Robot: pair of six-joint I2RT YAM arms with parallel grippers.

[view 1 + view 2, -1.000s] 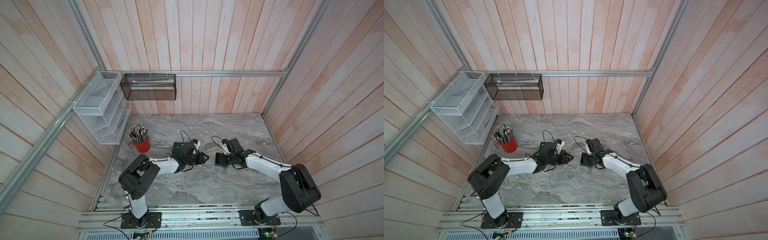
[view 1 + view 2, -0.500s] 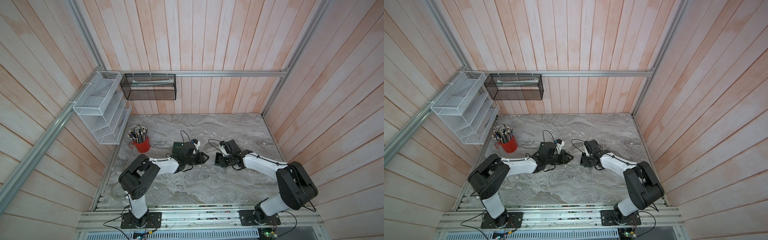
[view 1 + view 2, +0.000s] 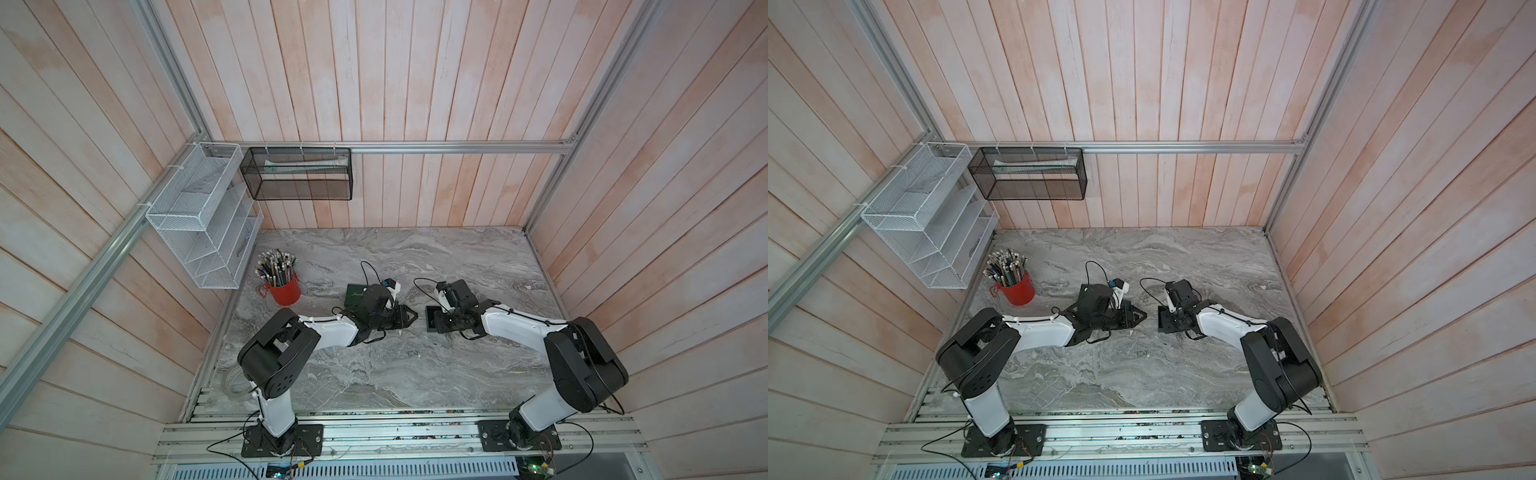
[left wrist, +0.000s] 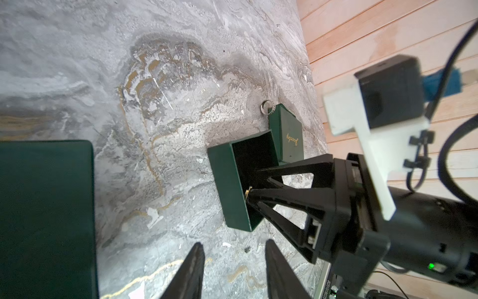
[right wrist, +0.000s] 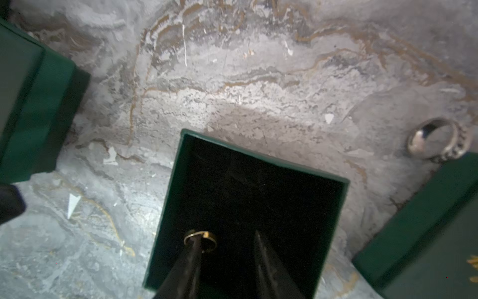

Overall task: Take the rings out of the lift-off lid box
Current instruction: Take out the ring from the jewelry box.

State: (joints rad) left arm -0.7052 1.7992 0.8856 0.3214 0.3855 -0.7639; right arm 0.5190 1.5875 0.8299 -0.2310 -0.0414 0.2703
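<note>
The lift-off lid box (image 5: 178,181) stands open, a green base with a black inside; in both top views it sits mid-table (image 3: 431,321). Its lid (image 5: 426,233) lies beside it. My right gripper (image 5: 227,238) reaches into the box, jaws apart. A thin gold ring (image 5: 200,239) hangs around the tip of one of its fingers (image 5: 191,261). A silver ring (image 5: 437,141) lies on the marble just outside, by the lid, also seen from the left wrist (image 4: 265,107). My left gripper (image 4: 234,256) hovers open and empty above the table, a short way from the box (image 4: 232,186).
A second, closed green box (image 4: 44,214) sits beside the left arm (image 3: 355,295). A red cup of pens (image 3: 282,286) stands at the left. A white wire rack (image 3: 199,216) and a black mesh basket (image 3: 297,178) hang on the walls. A white scrap (image 5: 72,204) lies on the marble.
My right wrist has shifted slightly leftward over the open box. The left arm has not moved.
</note>
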